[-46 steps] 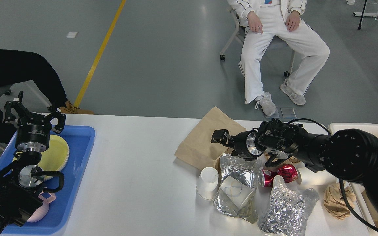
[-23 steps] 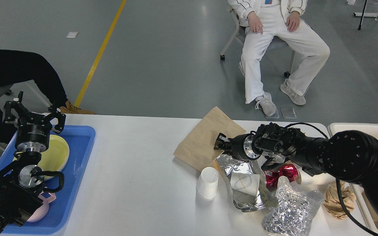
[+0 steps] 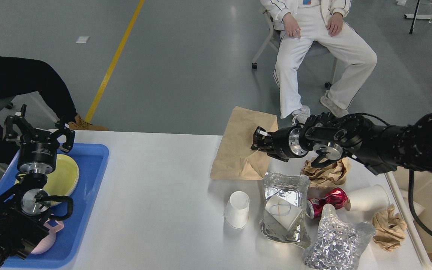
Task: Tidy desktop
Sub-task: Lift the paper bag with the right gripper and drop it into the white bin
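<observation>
Over on the right, my right gripper [image 3: 258,139] is pinched on the brown paper bag [image 3: 243,148], holding it up so the whole bag is off the desktop [image 3: 156,195]. Just below the wrist sits a crumpled brown paper wad [image 3: 326,173], and in front of that a foil bag [image 3: 284,210] with a white cup inside it. A white cup [image 3: 237,208] stands mouth-down just left of the foil bag. Right of it lies a crushed red can [image 3: 325,200], touching a second, crinkly foil bag [image 3: 334,240], with another white cup [image 3: 368,197] on its side beside the can. One more paper wad [image 3: 387,227] sits near the desktop's right edge, next to the cream bin [image 3: 411,225].

Way over on the left, my left gripper [image 3: 38,129] hangs with fingers spread, holding nothing, above the blue tray [image 3: 88,187], which has yellow plates [image 3: 66,174] in it. The desktop runs across the whole lower view, bare in the middle.
</observation>
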Controlling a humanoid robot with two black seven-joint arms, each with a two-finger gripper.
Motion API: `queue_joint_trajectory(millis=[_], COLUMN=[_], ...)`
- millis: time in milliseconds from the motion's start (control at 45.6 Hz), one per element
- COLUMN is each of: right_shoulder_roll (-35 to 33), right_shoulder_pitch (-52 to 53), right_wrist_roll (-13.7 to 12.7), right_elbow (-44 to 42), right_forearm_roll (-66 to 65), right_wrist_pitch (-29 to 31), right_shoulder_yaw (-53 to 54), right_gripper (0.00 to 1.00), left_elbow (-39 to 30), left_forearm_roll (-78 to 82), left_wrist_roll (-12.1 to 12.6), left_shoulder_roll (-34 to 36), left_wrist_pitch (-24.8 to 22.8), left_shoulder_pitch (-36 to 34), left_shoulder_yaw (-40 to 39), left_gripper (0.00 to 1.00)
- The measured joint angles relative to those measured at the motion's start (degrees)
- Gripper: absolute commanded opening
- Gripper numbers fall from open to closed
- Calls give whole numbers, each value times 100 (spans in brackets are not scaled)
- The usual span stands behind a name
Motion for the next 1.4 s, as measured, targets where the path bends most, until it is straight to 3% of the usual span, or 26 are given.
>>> queue_joint_trajectory(millis=[285, 745, 942, 1074, 1249, 1403], right_shoulder_roll=[-886, -2453, -3169, -3579, -3975, -4082], right_shoulder_pitch=[930, 1898, 1248, 498, -597, -1492], right_wrist_roll=[5, 13, 15, 15, 17, 22], right_elbow=[508, 597, 263, 80, -167, -680], right_forearm_roll=[0, -21, -2, 0, -9, -9], right_wrist_pitch=[803, 1064, 717, 126, -613, -855], right_shoulder_yaw=[158, 181, 223, 245, 272, 368], right_gripper=[0, 0, 0, 0, 0, 0], left_elbow=[0, 0, 1, 1, 0, 0], left_forearm_roll=[-2, 6, 0, -1, -1, 1], left_wrist_roll=[0, 0, 0, 0, 0, 0], left_shoulder_roll=[0, 0, 2, 1, 1, -1], left_wrist_pitch=[0, 0, 0, 0, 0, 0], left_shoulder_pitch=[0, 0, 0, 0, 0, 0], left_shoulder_yaw=[0, 0, 0, 0, 0, 0], left_gripper=[96, 96, 96, 96, 96, 96])
